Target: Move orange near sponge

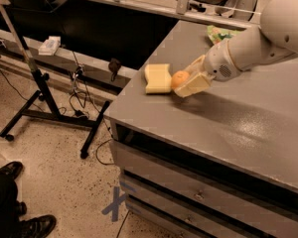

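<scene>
Orange [179, 78]: sits a little above centre of frame, on the near-left part of the grey table [223, 128]. Held between the two pale fingers of the gripper [186, 79], which are closed on it from above and below; only the fruit's left face shows clear of the fingers. Lower finger [192, 85] slants down to the left, its tip low, with a shadow on the tabletop just under it. Cannot tell whether the orange rests on the surface or is held slightly off it.

Sponge [157, 78]: pale yellow block immediately left of the orange, lying flat near the table's left edge. Gap between the two is very slight; contact cannot be confirmed.

Arm [268, 38]: white, comes in from the upper right corner and slopes down-left to the gripper.

Green snack bag [219, 32]: upper right of the table, partly hidden behind the arm, well apart from the sponge.

Below the tabletop: stacked drawer fronts [188, 195] along the lower right.

Floor: speckled, with a blue tape cross [116, 202] at bottom centre. Black stand [37, 81] at left. Dark shoes [20, 202] in the lower left corner.
</scene>
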You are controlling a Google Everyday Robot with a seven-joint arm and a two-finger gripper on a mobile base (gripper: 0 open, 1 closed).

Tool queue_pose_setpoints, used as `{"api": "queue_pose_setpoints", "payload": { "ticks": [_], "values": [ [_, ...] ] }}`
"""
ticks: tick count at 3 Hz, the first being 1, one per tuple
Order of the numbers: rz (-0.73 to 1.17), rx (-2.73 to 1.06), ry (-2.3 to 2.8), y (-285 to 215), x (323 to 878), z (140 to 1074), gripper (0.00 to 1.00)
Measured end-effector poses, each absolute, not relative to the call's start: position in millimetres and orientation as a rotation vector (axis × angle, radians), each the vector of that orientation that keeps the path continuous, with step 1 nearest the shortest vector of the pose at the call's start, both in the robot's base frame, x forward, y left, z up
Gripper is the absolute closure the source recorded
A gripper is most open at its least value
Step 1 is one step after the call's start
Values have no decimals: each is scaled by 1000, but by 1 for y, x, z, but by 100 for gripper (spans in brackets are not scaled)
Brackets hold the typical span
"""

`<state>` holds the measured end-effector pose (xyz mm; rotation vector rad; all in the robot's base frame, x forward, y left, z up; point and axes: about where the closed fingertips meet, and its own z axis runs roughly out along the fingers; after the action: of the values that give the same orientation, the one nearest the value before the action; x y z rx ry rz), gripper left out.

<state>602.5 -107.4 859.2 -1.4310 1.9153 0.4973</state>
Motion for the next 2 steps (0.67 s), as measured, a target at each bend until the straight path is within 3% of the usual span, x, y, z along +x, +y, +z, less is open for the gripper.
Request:
{"api": "queue_pose_setpoints", "payload": {
  "ticks": [1, 2],
  "values": [
    [517, -1441, 1910, -100, 605, 854, 85],
    [530, -1449, 1906, -95, 606, 851, 62]
  ]
}}
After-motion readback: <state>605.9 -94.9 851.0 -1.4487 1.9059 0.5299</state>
